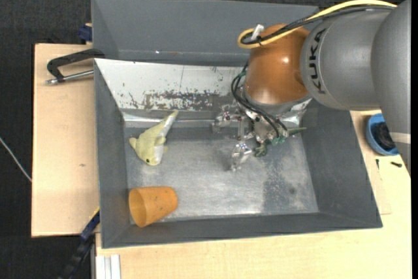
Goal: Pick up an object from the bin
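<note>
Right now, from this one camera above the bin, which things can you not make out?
All in the camera view:
1. Bin: the arm's orange cover hides its far right corner.
2. Gripper: too small and mixed with cables to tell its state.

The grey metal bin has bare floor at centre and right; a pale yellow plush fish and a tipped orange plastic cup block the left.

Toy behind cup, left in bin
</note>
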You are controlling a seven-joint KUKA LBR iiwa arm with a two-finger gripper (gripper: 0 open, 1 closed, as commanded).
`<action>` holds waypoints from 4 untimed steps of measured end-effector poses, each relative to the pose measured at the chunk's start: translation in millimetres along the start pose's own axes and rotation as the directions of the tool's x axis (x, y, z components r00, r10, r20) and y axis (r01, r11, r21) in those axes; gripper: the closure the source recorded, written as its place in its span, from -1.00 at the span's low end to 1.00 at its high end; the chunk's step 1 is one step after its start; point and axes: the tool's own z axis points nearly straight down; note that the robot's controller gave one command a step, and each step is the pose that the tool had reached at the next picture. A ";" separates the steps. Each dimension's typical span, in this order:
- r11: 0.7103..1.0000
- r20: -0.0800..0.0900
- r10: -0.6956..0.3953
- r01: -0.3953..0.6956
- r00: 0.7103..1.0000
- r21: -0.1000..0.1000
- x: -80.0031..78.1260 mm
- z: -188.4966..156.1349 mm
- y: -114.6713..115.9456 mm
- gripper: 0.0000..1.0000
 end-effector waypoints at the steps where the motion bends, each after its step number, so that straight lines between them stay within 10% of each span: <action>1: 0.999 0.008 0.036 -0.036 0.999 0.002 14.3 5.1 42.3 -1.00; 2: 0.997 0.010 0.074 -0.074 0.997 -0.003 -17.1 -45.1 95.2 -1.00; 4: 0.992 -0.002 0.123 -0.123 0.992 0.001 4.3 -3.5 -12.8 -1.00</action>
